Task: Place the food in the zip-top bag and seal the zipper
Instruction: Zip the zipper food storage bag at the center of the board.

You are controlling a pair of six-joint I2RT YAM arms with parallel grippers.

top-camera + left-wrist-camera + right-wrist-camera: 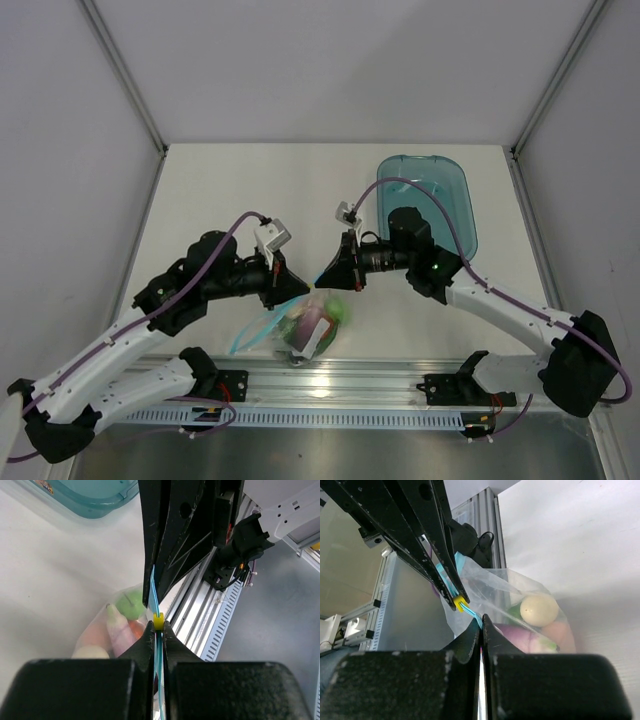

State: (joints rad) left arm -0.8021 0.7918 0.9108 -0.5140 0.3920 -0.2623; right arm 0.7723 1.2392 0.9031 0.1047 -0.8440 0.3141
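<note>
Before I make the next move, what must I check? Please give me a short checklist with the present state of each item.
1. The food is inside the bag: ok, pieces show through the plastic.
2. The left gripper is shut on the zipper: ok.
3. The right gripper is shut on the zipper: ok.
4. The yellow slider sits at the left gripper's tips, with the right gripper close beside it: ok.
5. The zipper is sealed along its whole length: cannot tell, the grippers hide part of it.
</note>
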